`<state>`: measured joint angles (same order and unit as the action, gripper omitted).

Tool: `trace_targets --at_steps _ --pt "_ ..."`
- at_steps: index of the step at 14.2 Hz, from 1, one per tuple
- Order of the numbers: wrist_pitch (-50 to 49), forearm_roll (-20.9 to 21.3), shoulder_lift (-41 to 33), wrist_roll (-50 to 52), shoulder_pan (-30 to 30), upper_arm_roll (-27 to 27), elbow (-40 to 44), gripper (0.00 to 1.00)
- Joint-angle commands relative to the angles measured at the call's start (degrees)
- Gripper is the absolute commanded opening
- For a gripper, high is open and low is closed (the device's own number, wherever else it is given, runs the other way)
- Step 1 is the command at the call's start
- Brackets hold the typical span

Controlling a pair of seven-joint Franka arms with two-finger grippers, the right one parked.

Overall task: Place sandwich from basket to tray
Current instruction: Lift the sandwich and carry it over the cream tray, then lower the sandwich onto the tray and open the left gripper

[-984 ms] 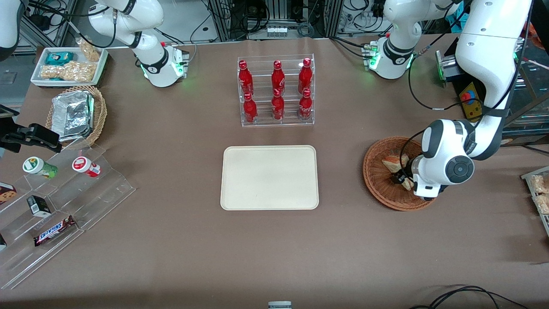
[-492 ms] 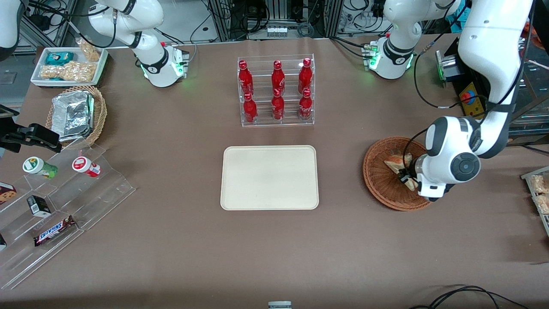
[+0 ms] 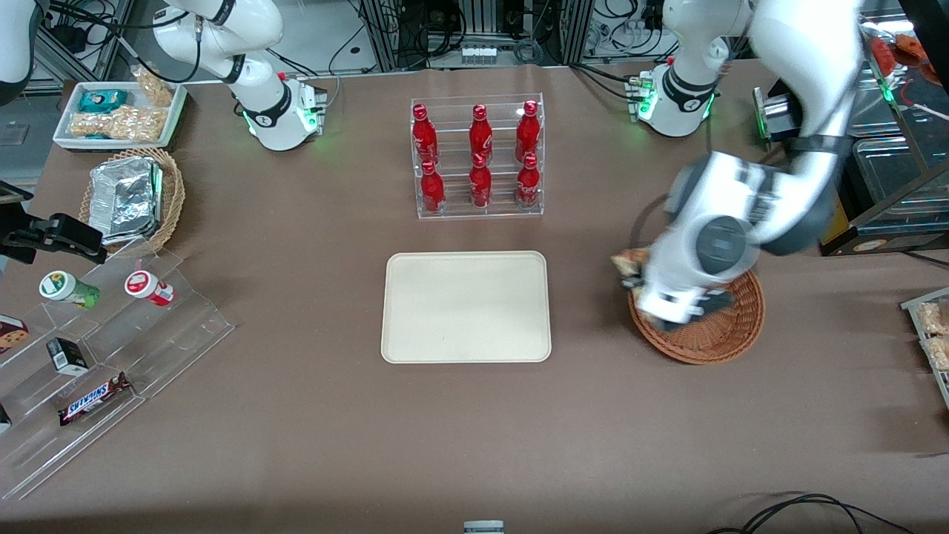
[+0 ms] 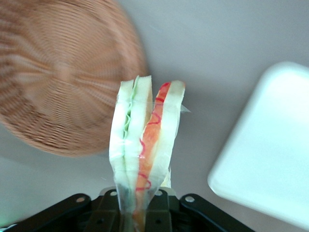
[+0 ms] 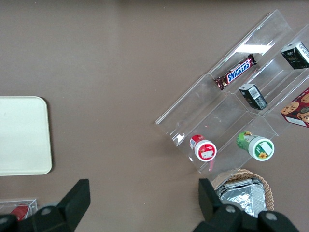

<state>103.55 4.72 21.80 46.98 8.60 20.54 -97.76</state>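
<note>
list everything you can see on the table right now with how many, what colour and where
Triangular white-bread sandwich: one, orange-pink and green filling, held above the table between basket and tray.
Round reddish-brown wicker basket: one, toward the working arm's end.
Flat cream rectangular tray: one, mid-table.
Clear acrylic rack of bottles: six, red, farther from the front camera than the tray.
Tan wicker basket with foil package: one, silver, toward the parked arm's end.
White snack tray: one, beside that basket, farther from the camera.
Clear stepped display: one, holding a Snickers bar, two round tubs and small boxes.
Left arm's gripper: black, shut on the sandwich, above the basket's rim.
</note>
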Motion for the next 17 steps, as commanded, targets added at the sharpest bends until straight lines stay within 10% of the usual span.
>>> trace_targets --at_steps 1,12,17 --pt "0.5 0.0 8.2 0.2 7.6 -0.3 7.8 0.04" --pt "10.3 2.0 26.9 8.6 23.4 -0.2 24.7 0.09" --pt "10.4 7.1 28.8 9.8 24.0 -0.2 25.9 0.4"
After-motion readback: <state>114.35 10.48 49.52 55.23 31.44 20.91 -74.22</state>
